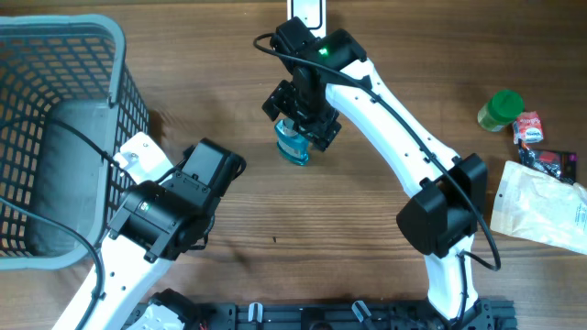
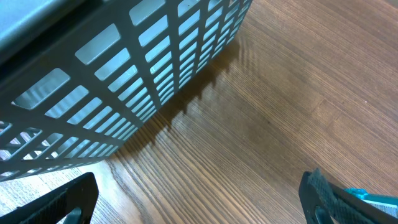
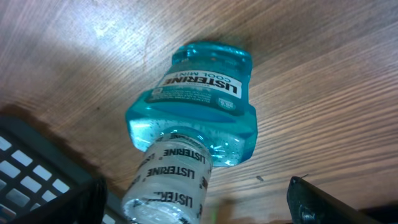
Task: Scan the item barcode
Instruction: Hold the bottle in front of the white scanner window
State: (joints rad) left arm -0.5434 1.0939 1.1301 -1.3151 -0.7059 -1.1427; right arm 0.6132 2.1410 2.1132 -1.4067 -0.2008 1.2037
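Note:
A blue Listerine mouthwash bottle (image 1: 294,147) stands on the wooden table at centre back. Its white-sealed cap (image 3: 171,186) points up at the right wrist camera and its label (image 3: 200,86) faces that way too. My right gripper (image 1: 307,119) hovers right over it, open. In the right wrist view the gripper (image 3: 205,210) has its fingers on either side of the cap, clear of it. My left gripper (image 1: 220,167) is beside the basket, open (image 2: 199,205) over bare wood with nothing between its fingers. No barcode shows.
A grey slatted basket (image 1: 117,64) fills the left side, close to the left gripper (image 2: 155,68), with nothing inside. At the right lie a green-lidded jar (image 1: 502,108), a red packet (image 1: 529,126), a black packet (image 1: 550,163) and a white bag (image 1: 541,206). A white device (image 1: 305,11) sits at the back edge.

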